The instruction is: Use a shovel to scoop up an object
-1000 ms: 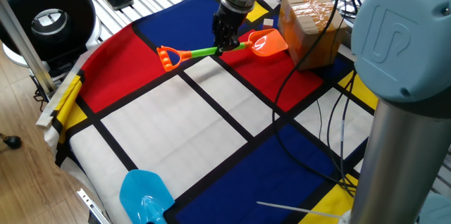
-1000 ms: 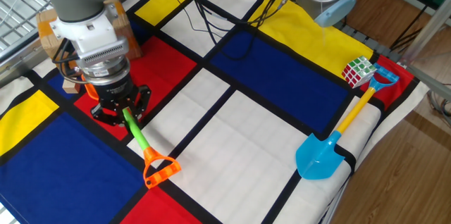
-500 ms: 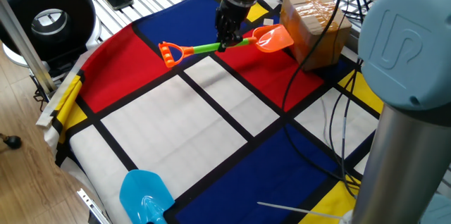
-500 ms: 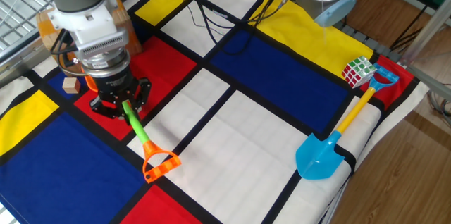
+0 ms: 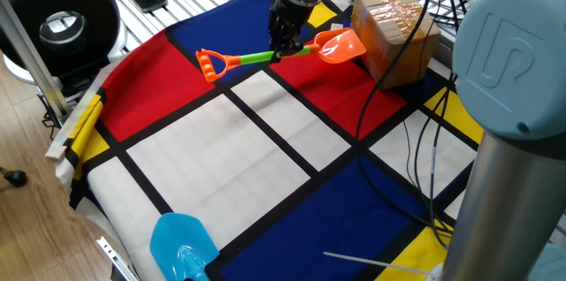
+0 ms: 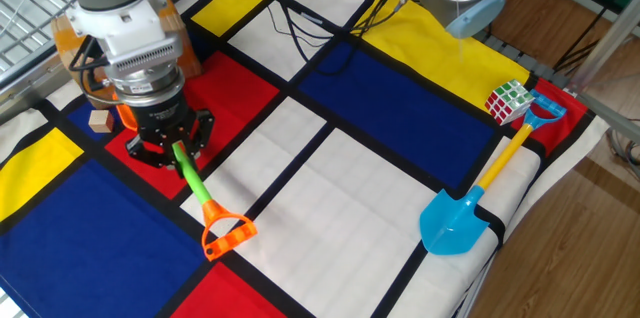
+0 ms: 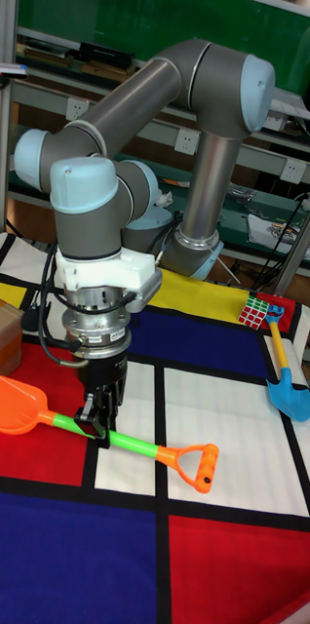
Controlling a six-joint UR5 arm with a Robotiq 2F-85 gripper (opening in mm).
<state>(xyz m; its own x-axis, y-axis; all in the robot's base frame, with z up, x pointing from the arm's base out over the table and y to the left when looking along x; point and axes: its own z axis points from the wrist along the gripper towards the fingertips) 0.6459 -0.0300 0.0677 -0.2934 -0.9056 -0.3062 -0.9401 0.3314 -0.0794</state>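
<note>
We log the gripper clamping the shovel shaft; white cloth panels lie open; the other two fixed views show the cube.

You have a light blue plastic shovel lying at the cloth's edge, its handle touching a multicoloured puzzle cube. A brown tape-wrapped cardboard box sits on the colour-block tablecloth. Black cables trail across it.
</note>
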